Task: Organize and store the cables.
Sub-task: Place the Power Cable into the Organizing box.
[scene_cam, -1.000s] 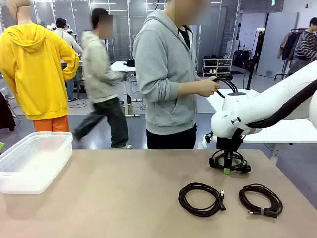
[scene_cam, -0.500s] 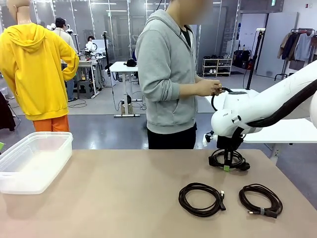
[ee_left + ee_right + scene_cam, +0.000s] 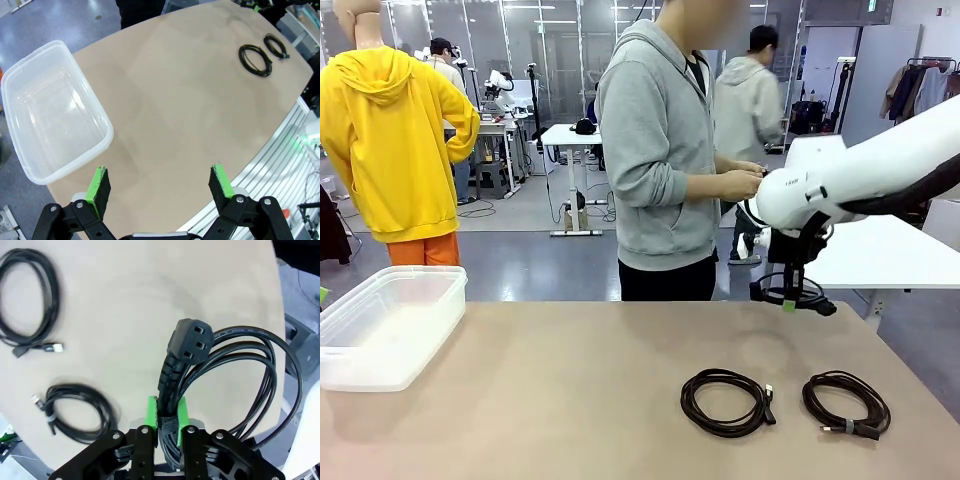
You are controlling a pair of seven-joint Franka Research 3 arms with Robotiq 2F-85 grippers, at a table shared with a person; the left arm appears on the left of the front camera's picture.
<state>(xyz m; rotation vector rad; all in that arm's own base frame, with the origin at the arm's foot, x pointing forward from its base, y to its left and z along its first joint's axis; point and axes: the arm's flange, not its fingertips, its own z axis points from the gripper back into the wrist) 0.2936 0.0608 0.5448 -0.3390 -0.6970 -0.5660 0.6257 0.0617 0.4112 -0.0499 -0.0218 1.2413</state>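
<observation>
Above table point(image 3: 570, 380), cable coil point(image 3: 190, 340) between right jaws

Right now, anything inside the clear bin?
Left wrist view looks down into the bin: only its bare floor, nothing stored yet. Nothing covers the interior; from the front, the frosted wall blurs it.

An open robotics lab: white robot arm point(image 3: 865, 175) at a beige table point(image 3: 570, 380), white standing desks point(image 3: 565, 133), glass partition walls point(image 3: 560, 60), grey floor point(image 3: 520, 225).
</observation>
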